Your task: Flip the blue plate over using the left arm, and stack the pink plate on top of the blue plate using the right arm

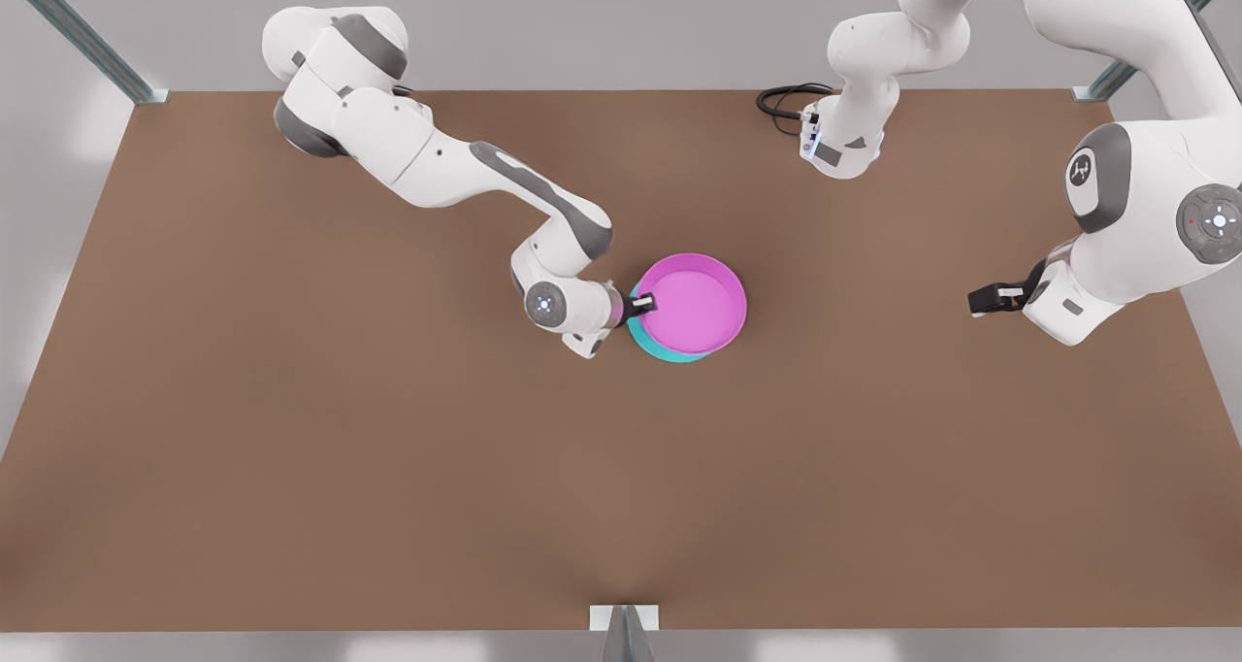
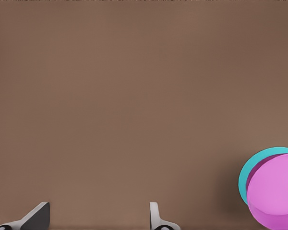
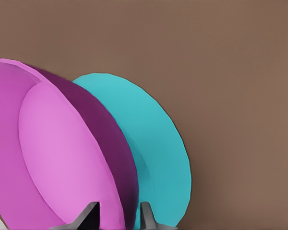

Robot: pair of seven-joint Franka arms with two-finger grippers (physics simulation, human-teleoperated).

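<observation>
so the right claw (image 1: 644,304) is pinching the rim of the round magenta-pink plastic plate (image 1: 695,302), sitting on the round cyan plastic plate (image 1: 670,350) mid brown table (image 1: 291,429); left claw (image 1: 992,299) hangs released, well apart

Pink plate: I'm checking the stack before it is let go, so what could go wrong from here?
1. The pink plate sits off-centre on the blue plate, whose edge shows on one side only; once released it may settle askew or slide.
2. The right tool grips the pink rim; opening too little or pulling away sideways could drag both plates across the table.
The left tool waits open at the front view's right.
</observation>
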